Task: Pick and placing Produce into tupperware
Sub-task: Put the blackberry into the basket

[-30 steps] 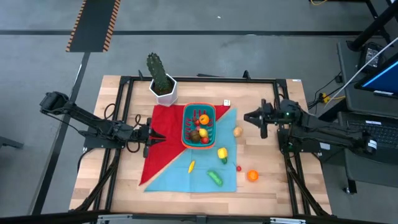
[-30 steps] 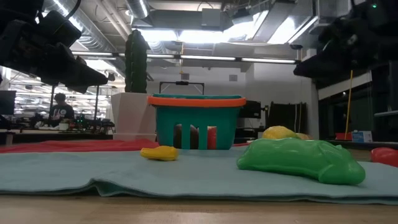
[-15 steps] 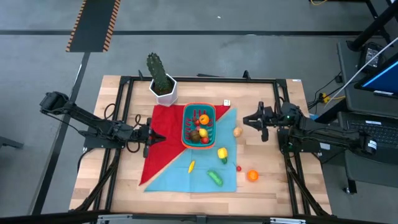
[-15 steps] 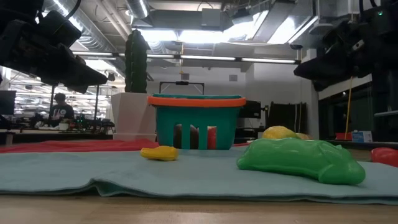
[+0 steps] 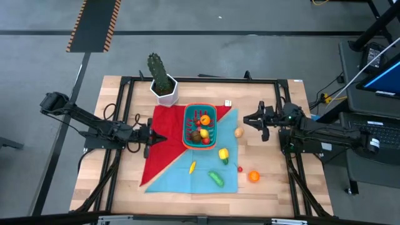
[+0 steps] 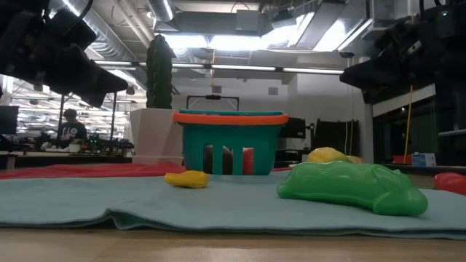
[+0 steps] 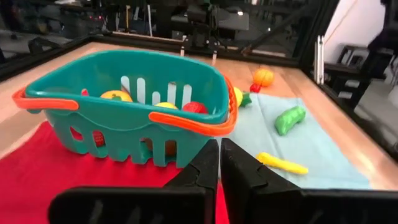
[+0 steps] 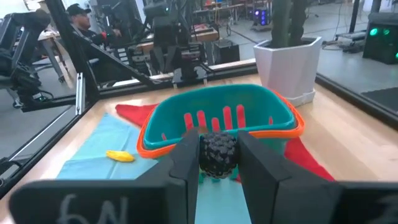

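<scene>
The right pincer (image 5: 248, 119), clamped on a small dark bumpy produce piece (image 8: 216, 154), is held above the bare wooden surface (image 5: 262, 181), with the teal tupperware (image 5: 200, 126) just beyond its tips toward the left arm and already holding several produce pieces. The left pincer (image 5: 164, 137) is seen fully closed and empty over the red cloth (image 5: 164, 140), the tupperware lying directly ahead of its fingers (image 7: 205, 168). Below the right pincer in the high view, a green piece (image 5: 216, 179), a yellow piece (image 5: 192, 167) and an orange piece (image 5: 254, 177) are seen outside the tupperware.
</scene>
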Robot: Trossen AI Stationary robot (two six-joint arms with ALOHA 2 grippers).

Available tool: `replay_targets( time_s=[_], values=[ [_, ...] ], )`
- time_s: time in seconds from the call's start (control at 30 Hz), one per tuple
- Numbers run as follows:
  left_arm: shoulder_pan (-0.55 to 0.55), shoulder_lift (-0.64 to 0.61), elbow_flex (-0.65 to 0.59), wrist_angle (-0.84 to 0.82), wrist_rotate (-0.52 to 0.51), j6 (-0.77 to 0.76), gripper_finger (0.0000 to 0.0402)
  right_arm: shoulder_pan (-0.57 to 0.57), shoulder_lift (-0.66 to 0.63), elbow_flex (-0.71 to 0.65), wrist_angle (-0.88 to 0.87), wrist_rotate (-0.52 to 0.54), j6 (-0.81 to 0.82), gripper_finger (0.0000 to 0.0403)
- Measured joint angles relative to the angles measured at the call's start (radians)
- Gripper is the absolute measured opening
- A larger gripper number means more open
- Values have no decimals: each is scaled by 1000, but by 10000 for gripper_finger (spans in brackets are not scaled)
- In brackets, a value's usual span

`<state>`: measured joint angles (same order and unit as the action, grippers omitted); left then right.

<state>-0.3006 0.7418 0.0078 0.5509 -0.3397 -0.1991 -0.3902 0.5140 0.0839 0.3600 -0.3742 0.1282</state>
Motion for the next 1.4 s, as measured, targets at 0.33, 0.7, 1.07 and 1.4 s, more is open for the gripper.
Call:
replay_targets(
  time_s=[0.33,0.7,1.07,1.4],
  values=[
    [89,37,0,35,43,-2,36,10,205,77,64,-2,-20,88],
    [272,85,0,110,253,124,61,59,553,325,56,-33,-171,88],
    [333,85,0,111,359,124,82,62,878,691,-216,-144,-336,88],
    [333,-62,0,-28,439,132,98,62,975,834,-335,-199,-421,88]
  ],
)
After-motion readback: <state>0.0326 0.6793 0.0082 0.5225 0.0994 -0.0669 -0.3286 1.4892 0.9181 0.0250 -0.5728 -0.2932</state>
